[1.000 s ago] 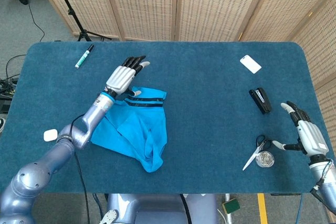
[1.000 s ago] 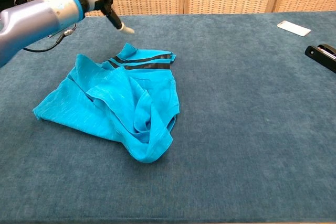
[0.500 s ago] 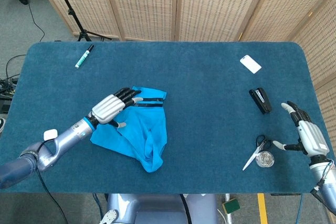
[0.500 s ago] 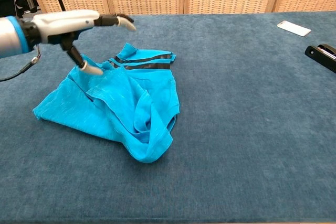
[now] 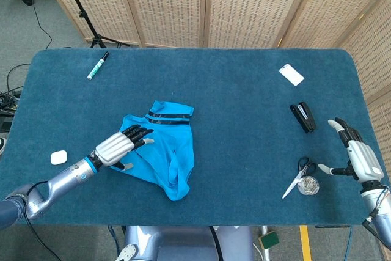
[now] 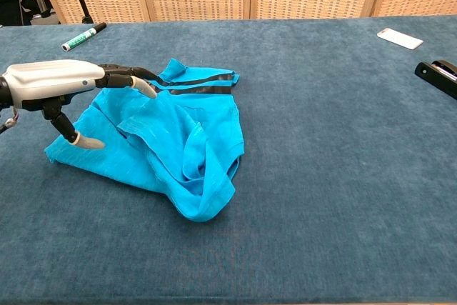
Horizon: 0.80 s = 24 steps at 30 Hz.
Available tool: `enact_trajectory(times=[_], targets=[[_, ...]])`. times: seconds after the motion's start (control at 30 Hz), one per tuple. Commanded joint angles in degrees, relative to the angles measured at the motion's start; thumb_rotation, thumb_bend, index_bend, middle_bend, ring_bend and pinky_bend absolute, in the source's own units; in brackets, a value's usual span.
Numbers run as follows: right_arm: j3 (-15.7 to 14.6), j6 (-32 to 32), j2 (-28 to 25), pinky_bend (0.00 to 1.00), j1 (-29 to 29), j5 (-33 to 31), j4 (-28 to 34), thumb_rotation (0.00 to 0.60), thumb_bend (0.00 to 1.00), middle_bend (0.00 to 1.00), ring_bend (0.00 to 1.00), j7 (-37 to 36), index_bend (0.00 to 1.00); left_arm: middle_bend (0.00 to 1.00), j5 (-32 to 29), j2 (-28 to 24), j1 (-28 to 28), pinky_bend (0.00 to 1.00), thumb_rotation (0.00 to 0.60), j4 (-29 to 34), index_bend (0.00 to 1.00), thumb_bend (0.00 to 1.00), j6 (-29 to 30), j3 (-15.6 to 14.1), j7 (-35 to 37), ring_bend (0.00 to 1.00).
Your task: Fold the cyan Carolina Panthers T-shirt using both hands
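Your cyan T-shirt [image 5: 164,151] lies crumpled left of the table's centre, its black-striped hem [image 5: 171,116] toward twelve o'clock and a bunched, rolled fold [image 5: 177,178] trailing off toward six. Your left hand [image 5: 117,147] hovers over the shirt's nine o'clock edge with its fingers spread and nothing in them; from the chest view it looks clear of the cloth, thumb pointing down toward the left corner [image 6: 57,153]. Your right hand [image 5: 357,154] is far off at the table's three o'clock edge, also spread and empty, just beside the scissors [image 5: 297,177] and a small round tin [image 5: 310,184].

The main risk is that you start with one hand. If the left pinches that corner and pulls while the right is well apart, the whole shirt will likely drag across the blue table felt [image 5: 244,102] as a lump instead of spreading out.

The cloth is doubled over itself near the middle. Close your fingers where layers overlap and you may catch two layers at once, locking the crumple in.

Bringing the right hand over means passing the scissors, the tin and the black stapler [image 5: 303,117] at its eleven o'clock. A low sweep could knock them toward the shirt or off the edge.

The white earbud case [image 5: 58,157] sits just at twelve o'clock of your left forearm; watch that on any pull-back.
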<state>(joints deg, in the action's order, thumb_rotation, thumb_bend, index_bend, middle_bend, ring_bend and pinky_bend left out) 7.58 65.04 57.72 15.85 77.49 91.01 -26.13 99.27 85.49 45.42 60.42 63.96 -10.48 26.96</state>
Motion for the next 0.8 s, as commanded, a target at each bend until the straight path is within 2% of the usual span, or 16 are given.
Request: enact_trajectory(times=[0.03,0.53,0.8], targets=[[0.01,-0.01,-0.01,0.0,0.0,-0.03,0.01,0.6,0.0,0.0,0.0,0.01,0.0,0.0,0.32,2.05,-0.67,0.0,0.6,-2.75,0.19,0.23,0.87,0.43,1.18,0.0],[0.02,-0.28,0.11,0.0,0.1,-0.19,-0.19,0.6,0.0,0.0,0.0,0.08,0.0,0.0,0.86,7.73,-0.74,0.0,0.6,-10.44,0.28,0.29,1.5,1.45,4.77,0.0],[-0.02,-0.26,0.03,0.0,0.08,-0.02,-0.16,0.6,0.0,0.0,0.0,-0.14,0.0,0.0,0.58,12.55,-1.02,0.0,0.6,-15.82,0.31,0.3,2.77,2.67,5.69,0.0]])
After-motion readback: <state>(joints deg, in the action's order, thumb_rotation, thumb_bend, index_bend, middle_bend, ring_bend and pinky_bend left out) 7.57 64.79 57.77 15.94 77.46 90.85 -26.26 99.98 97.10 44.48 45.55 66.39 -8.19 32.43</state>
